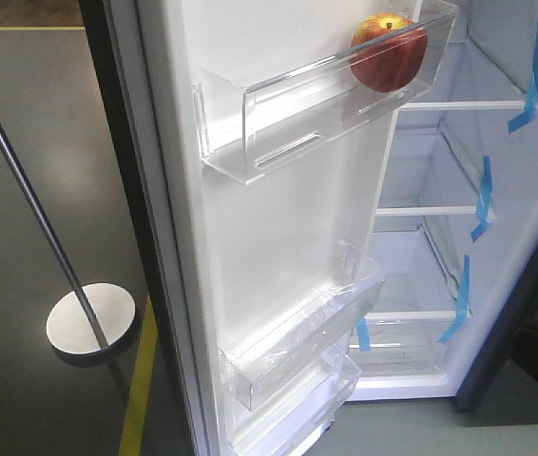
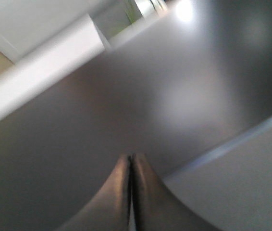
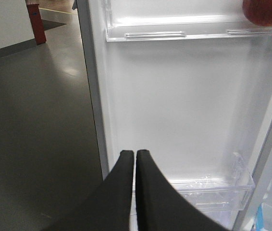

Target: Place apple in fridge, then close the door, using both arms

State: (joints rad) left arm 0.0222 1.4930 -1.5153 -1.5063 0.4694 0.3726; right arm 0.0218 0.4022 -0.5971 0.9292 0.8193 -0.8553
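The door [image 1: 278, 237] of the fridge [image 1: 535, 218] stands open, with its white inner side turned to the front camera. The apple [image 1: 389, 52] lies in the upper clear bin [image 1: 317, 104] of this door, at the bin's right end, at about 1 o'clock in the front view. It is not on the white shelves [image 1: 459, 104], which carry blue tape strips [image 1: 533, 76] on their right ends. Two lower bins [image 1: 297, 342] sit at 6 o'clock on the door. The right gripper [image 3: 135, 159] has its two fingers pressed together with nothing between them. It points at the inner door panel, and the apple [image 3: 268, 12] shows at 1 o'clock from it. The left gripper [image 2: 130, 166] also has its fingers together and holds nothing. It faces a flat dark grey surface [image 2: 126, 106]; the view is blurred, so I cannot tell if it touches. At 8 o'clock on the floor are a round base [image 1: 90, 318] and a yellow line [image 1: 141, 380].
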